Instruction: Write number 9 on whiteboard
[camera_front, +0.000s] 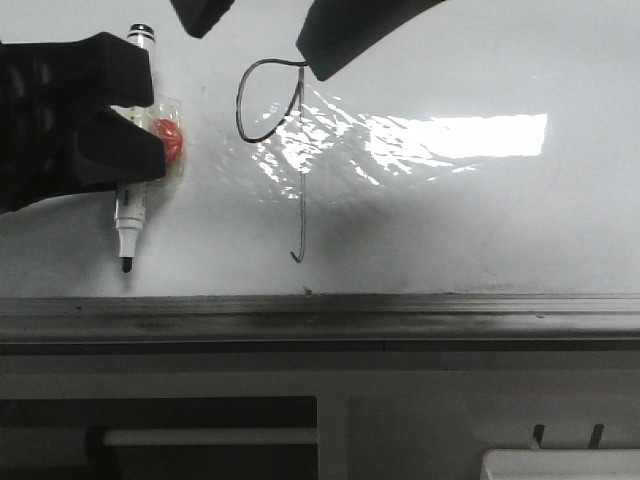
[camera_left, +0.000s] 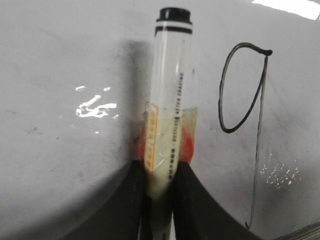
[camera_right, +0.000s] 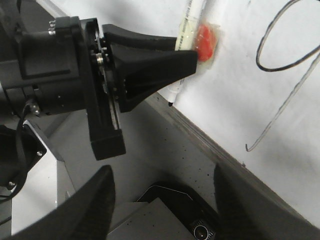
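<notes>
- My left gripper (camera_front: 135, 135) is clamped on a marker (camera_front: 133, 215), tip pointing down toward the grey edge strip (camera_front: 320, 312) and cap end up; whether the tip touches the whiteboard (camera_front: 480, 220) I cannot tell.
- A red patch under clear tape (camera_front: 168, 138) sits on the marker barrel at my fingers; the left wrist view shows orange print on the barrel (camera_left: 167, 100), which the front view does not resolve.
- The number 9 (camera_front: 275, 140) stands on the whiteboard just right of the marker; its loop top shows whole in the front view and in the left wrist view (camera_left: 245, 125).
- My right gripper's jaws stand apart, holding nothing, in the right wrist view (camera_right: 165, 205).
</notes>
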